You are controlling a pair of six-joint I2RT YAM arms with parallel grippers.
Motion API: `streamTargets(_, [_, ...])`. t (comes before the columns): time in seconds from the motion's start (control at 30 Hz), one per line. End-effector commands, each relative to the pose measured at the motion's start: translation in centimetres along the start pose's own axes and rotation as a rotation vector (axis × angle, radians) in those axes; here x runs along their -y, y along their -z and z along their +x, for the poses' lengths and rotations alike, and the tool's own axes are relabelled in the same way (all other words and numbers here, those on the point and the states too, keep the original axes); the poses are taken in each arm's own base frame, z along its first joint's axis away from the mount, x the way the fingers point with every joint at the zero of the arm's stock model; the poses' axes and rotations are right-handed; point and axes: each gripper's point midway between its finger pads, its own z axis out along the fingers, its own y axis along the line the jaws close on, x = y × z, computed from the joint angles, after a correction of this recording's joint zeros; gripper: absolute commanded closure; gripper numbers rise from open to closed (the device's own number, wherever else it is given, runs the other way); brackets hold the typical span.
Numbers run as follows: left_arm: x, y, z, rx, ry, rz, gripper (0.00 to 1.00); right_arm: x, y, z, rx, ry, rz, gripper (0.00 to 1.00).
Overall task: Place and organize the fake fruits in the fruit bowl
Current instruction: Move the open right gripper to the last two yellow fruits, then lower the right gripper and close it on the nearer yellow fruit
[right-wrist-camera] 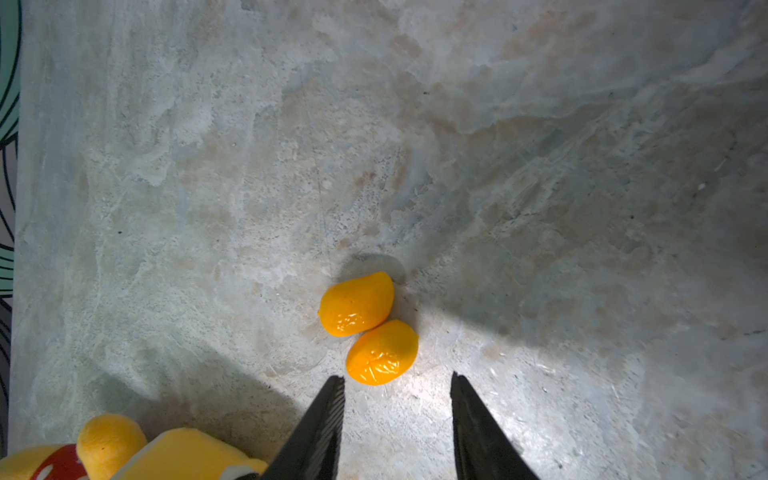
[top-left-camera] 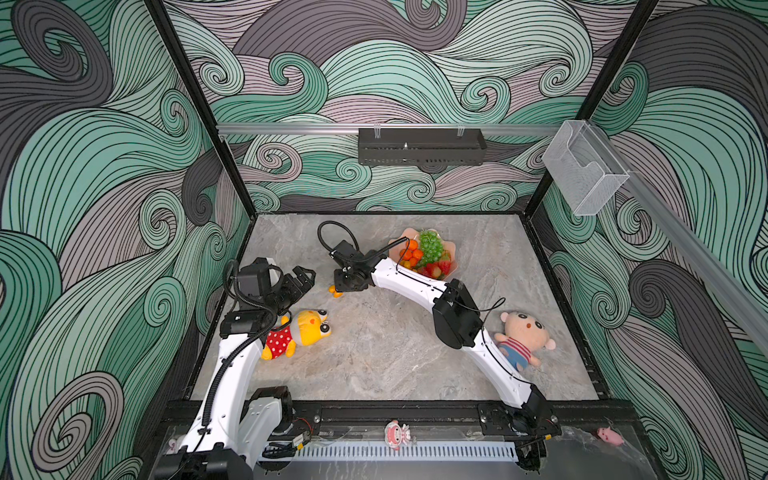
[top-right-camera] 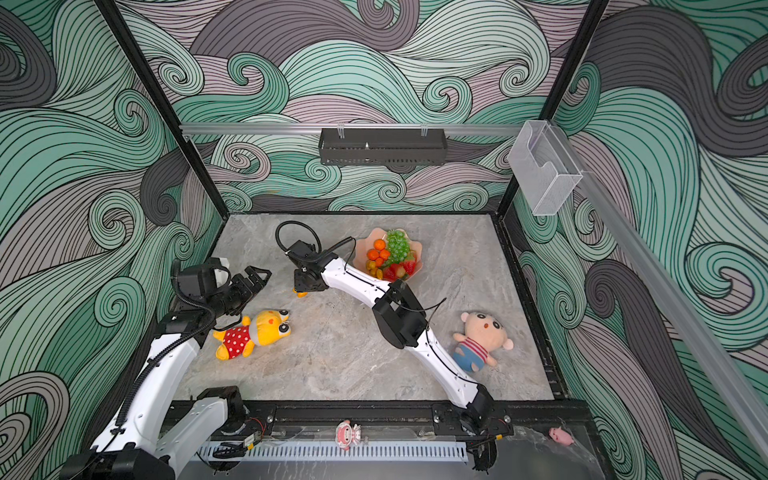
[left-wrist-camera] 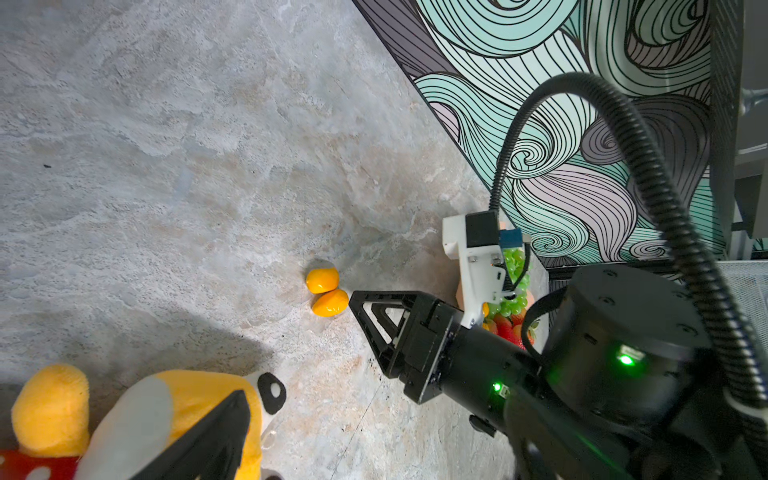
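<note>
Two yellow-orange kumquats [right-wrist-camera: 356, 305] [right-wrist-camera: 382, 352] lie touching each other on the stone table, seen in both top views [top-left-camera: 335, 291] [top-right-camera: 301, 293]. My right gripper [right-wrist-camera: 397, 376] points down at them and stands open. Its fingertips are just short of the nearer kumquat and nothing is between them. The peach fruit bowl [top-left-camera: 397, 243] [top-right-camera: 363, 243] sits at the back and holds a green grape bunch [top-left-camera: 430, 245], tangerines [top-left-camera: 411, 249] and strawberries [top-left-camera: 436, 268]. My left gripper [top-left-camera: 305, 278] hovers open and empty to the left of the kumquats. Both of its fingers [left-wrist-camera: 216, 436] show in the left wrist view.
A yellow plush toy in red dotted shorts [top-left-camera: 299, 332] lies beside the left arm. A plush doll in a striped shirt [top-left-camera: 523, 336] lies by the right arm. A black basket [top-left-camera: 422, 147] hangs on the back wall and a clear box [top-left-camera: 584, 174] on the right rail.
</note>
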Motion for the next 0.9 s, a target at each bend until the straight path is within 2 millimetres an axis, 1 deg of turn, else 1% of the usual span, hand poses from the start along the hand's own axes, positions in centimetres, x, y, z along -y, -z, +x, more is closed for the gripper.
streamTargets(0.0, [0.1, -0.2, 0.0, -0.009, 0.006, 0.015, 0.01, 0.4, -0.8, 0.3, -0.018, -0.045, 0.017, 0.57])
streamTargets(0.23, [0.1, -0.4, -0.1, -0.016, 0.016, 0.024, 0.01, 0.1, -1.7, 0.3, -0.027, -0.057, 0.006, 0.55])
streamTargets(0.43, [0.0, -0.4, -0.1, -0.017, 0.022, 0.024, 0.01, 0.1, -2.6, 0.8, -0.047, -0.067, 0.002, 0.55])
streamTargets(0.87, [-0.1, -0.6, 0.0, -0.024, 0.03, 0.026, 0.01, 0.2, -3.0, 1.5, -0.077, -0.079, -0.002, 0.65])
